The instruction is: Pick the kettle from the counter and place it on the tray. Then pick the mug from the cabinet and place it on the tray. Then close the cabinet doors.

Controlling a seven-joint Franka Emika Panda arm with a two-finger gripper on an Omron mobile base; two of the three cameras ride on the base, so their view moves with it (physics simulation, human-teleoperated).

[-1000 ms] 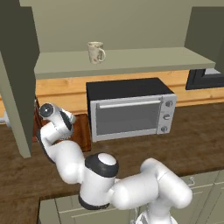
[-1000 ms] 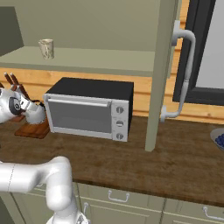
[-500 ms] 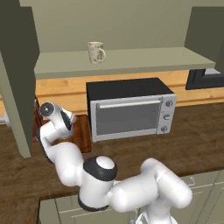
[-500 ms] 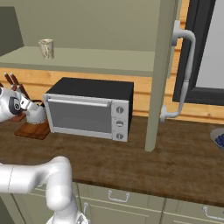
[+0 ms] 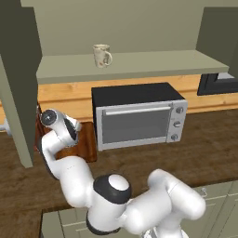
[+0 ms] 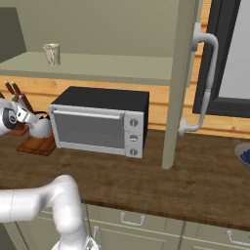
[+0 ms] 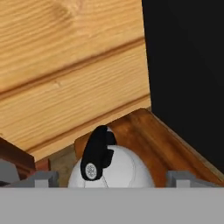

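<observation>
The silver-grey kettle (image 7: 124, 168) with its black arched handle (image 7: 97, 155) stands on the reddish-brown tray (image 7: 164, 138), just left of the microwave. My gripper (image 7: 113, 179) hangs right over it, open, with one fingertip on each side of the kettle and clear of the handle. The right base view shows the kettle (image 6: 40, 128) on the tray (image 6: 38, 145) with my hand beside it at the left edge. The cream mug (image 5: 102, 56) stands on the pale green shelf (image 5: 139, 65) of the open cabinet, also seen as the mug (image 6: 52, 53). Both cabinet doors (image 5: 18, 83) (image 6: 180, 73) stand open.
A grey microwave (image 5: 139, 116) sits on the dark wood counter (image 5: 200, 144) directly right of the tray. A knife block (image 6: 17, 97) stands left of the tray against the light wooden backsplash. The open right door with its silver bar handle (image 6: 207, 83) juts out over the counter.
The jaws have spread wide and let go of the kettle's handle; the kettle stays on the tray. The arm has hardly moved.
</observation>
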